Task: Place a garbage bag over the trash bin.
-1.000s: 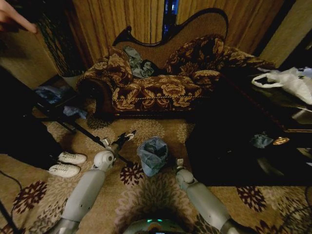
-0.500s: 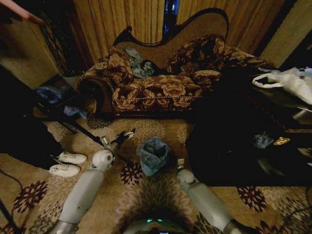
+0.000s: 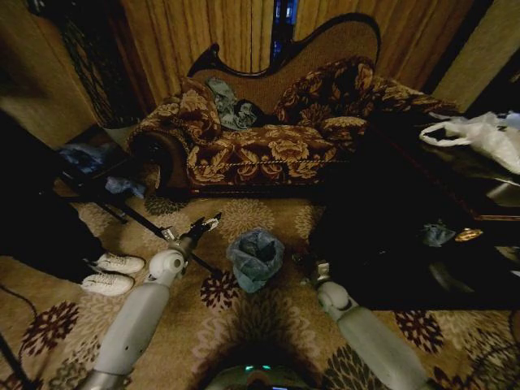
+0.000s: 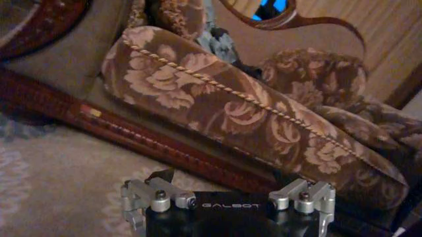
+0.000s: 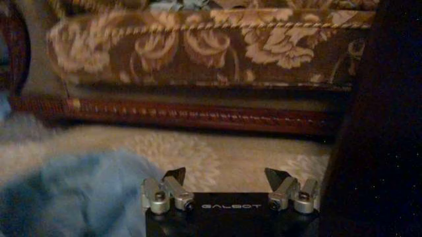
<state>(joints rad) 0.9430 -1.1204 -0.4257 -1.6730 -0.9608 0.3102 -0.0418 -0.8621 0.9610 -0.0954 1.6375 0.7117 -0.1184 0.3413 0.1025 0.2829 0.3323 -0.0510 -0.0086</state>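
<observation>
The light blue, wrinkly garbage bag (image 3: pixel 255 258) stands bunched in a mound on the carpet in front of me, its top puffed open. I cannot make out the trash bin under the film. My left gripper (image 3: pixel 207 223) hovers over the carpet to the bag's left, a hand's width away, pointing at the sofa. In the left wrist view that gripper (image 4: pixel 228 178) has its fingers spread, with nothing between them. My right gripper (image 3: pixel 305 258) is just right of the bag, apart from it. It is open and empty (image 5: pixel 226 176), with the bag (image 5: pixel 72 192) blurred beside it.
A floral sofa (image 3: pixel 268 138) runs across the back, close ahead of both grippers (image 4: pixel 250 113) (image 5: pixel 197 44). A dark low table (image 3: pixel 406 244) stands right of the right arm, with a white plastic bag (image 3: pixel 487 134) on it. White sneakers (image 3: pixel 114 272) and a black rod (image 3: pixel 138 215) lie at left.
My right arm has swung to the right, away from the bag. The left arm has shifted slightly. A person's hand at the upper left has gone from view.
</observation>
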